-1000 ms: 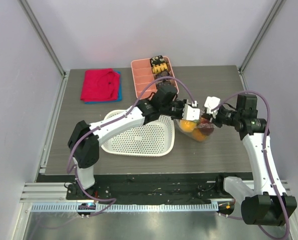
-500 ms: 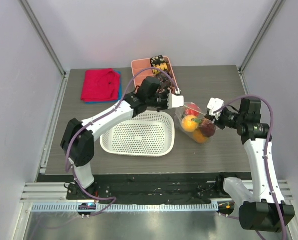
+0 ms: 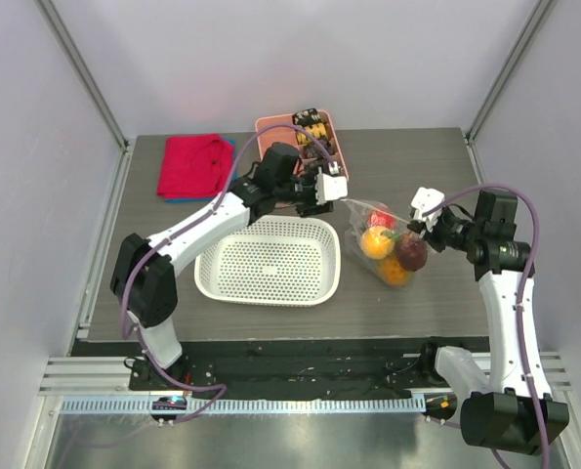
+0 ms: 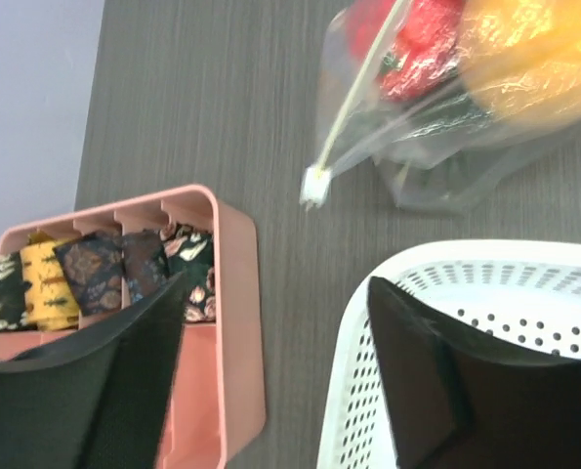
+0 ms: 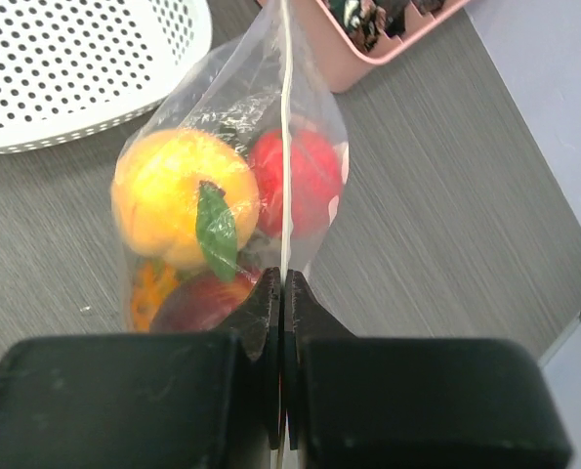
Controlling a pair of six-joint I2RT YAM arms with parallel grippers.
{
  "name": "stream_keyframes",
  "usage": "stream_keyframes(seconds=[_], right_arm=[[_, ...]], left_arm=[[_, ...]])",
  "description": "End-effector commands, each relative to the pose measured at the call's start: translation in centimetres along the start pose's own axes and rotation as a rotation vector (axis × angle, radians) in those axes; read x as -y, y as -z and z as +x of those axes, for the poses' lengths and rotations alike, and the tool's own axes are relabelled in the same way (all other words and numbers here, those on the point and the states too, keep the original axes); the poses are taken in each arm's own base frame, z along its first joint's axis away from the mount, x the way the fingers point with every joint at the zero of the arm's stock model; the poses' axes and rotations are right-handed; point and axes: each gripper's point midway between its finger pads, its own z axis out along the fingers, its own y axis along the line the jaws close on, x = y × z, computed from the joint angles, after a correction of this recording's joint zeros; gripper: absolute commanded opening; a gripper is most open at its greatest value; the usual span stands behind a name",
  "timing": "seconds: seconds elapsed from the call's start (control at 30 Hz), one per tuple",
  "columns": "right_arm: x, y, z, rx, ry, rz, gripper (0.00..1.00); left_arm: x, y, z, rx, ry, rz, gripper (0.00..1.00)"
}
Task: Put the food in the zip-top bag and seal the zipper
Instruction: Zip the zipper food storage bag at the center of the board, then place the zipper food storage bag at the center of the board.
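The zip-top bag hangs from my right gripper to the right of the white basket, and it holds the food: an orange peach, a bright red apple, a dark red apple and a pineapple. The zipper runs as a thin pale strip along the bag's top edge and ends in a small white slider. My right gripper is shut on the zipper at its right end. My left gripper is open and holds nothing. It hovers left of the bag, apart from the slider.
A pink compartment tray with dark and yellow folded cloths stands at the back, just behind my left gripper. The white perforated basket lies empty at the centre. A red cloth on a blue one lies at the back left.
My left gripper drew back leftward from the bag toward the pink tray and opened, letting go of the zipper. My right gripper kept its grip and shifted slightly right with the bag.
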Motion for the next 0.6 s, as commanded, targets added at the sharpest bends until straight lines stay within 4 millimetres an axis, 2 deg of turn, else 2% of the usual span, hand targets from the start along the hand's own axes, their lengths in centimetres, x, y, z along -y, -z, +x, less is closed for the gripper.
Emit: stream_keyframes(seconds=[0.0, 0.07, 0.1, 0.13, 0.2, 0.27, 0.33, 0.47, 0.57], right_arm=[[3.7, 1.7, -1.8, 0.008, -0.02, 0.109, 0.01], [5.4, 2.1, -1.9, 0.018, -0.069, 0.151, 0.02], [6.6, 2.8, -2.6, 0.031, -0.069, 0.18, 0.01], [7.9, 3.0, -1.6, 0.015, -0.112, 0.201, 0.01], [9.8, 3.7, -2.0, 0.021, -0.124, 0.238, 0.01], [11.6, 3.8, -1.6, 0.011, -0.128, 0.269, 0.01], [12.8, 3.5, -1.0, 0.004, -0.125, 0.289, 0.02], [15.4, 2.8, -0.3, 0.017, -0.06, 0.353, 0.01], [16.0, 1.8, 1.1, -0.013, -0.028, 0.34, 0.01]], left_arm=[[-2.9, 3.3, -2.5, 0.02, 0.092, -0.103, 0.83], [-3.3, 4.1, -3.6, 0.024, 0.164, -0.119, 0.96], [-4.1, 4.7, -4.5, 0.03, 0.179, -0.144, 0.99], [-3.9, 5.2, -4.7, 0.024, 0.233, -0.145, 1.0], [-4.1, 6.3, -5.6, 0.034, 0.256, -0.165, 1.0], [-4.0, 7.5, -6.2, 0.042, 0.288, -0.18, 1.0], [-4.0, 8.0, -5.7, 0.025, 0.304, -0.207, 1.0], [-5.3, 10.1, -4.8, -0.003, 0.359, -0.3, 1.0], [-5.9, 11.5, -4.2, -0.008, 0.446, -0.334, 1.0]])
